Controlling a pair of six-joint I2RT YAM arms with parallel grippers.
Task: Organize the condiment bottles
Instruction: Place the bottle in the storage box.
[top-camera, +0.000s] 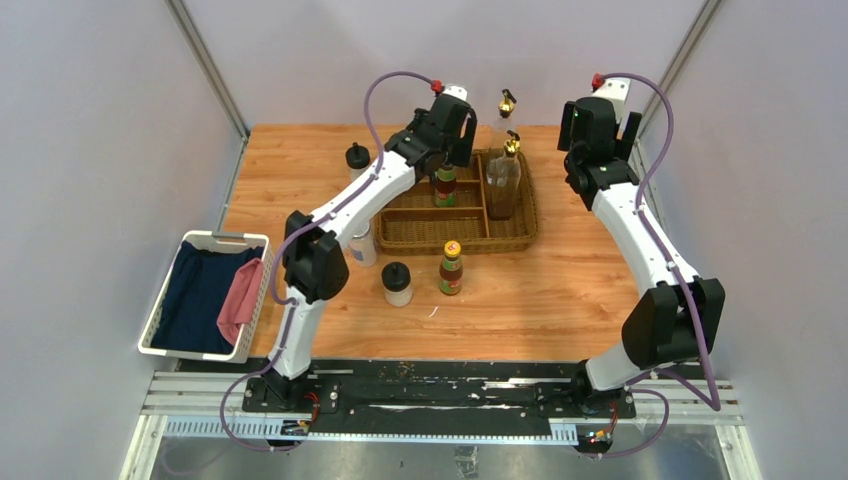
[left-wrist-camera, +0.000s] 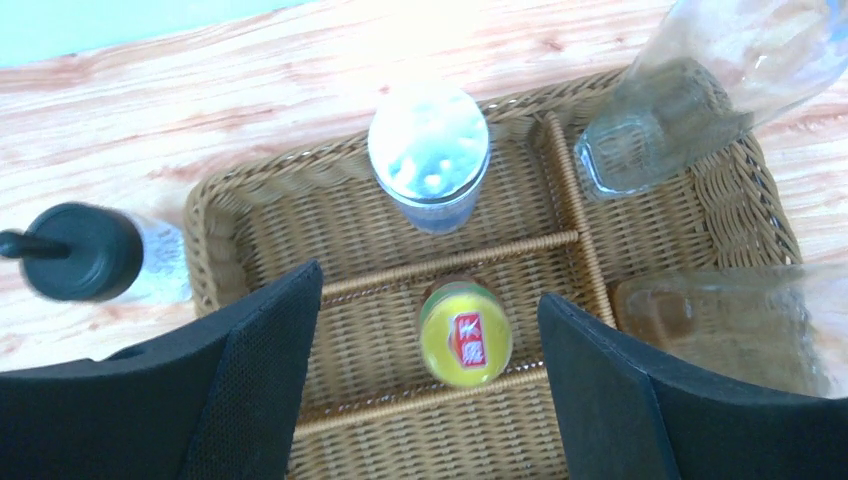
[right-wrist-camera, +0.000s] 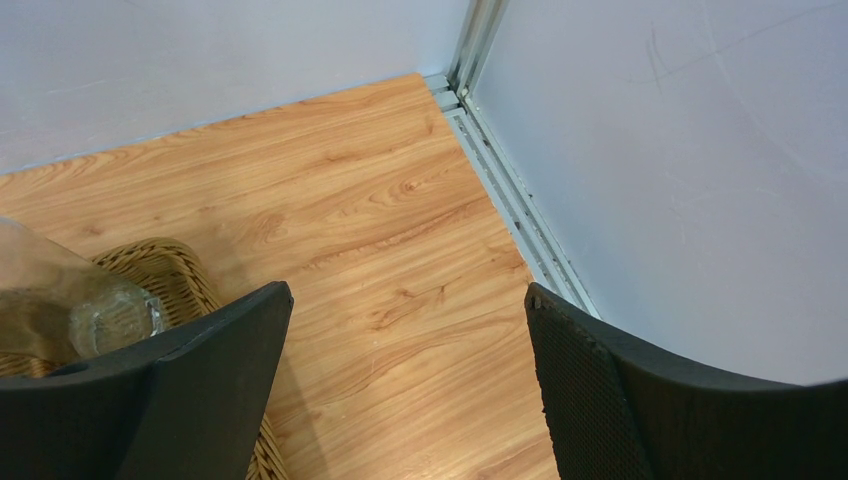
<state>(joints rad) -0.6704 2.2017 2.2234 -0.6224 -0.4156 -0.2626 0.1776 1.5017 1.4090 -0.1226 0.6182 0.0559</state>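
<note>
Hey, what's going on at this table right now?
Two robot arms are sorting condiment bottles into a wicker tray. The left gripper hangs open right above a sauce bottle standing in the tray, not gripping it. A shaker, a clear cruet and an amber cruet stand there too. The right gripper is open and empty beside the tray. A second sauce bottle, second shaker, near jar and far jar stand outside on the table.

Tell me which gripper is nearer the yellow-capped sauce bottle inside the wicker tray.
Left. The left gripper hangs open directly above the sauce bottle; the right gripper sits past the tray's right edge, over bare table.
</note>
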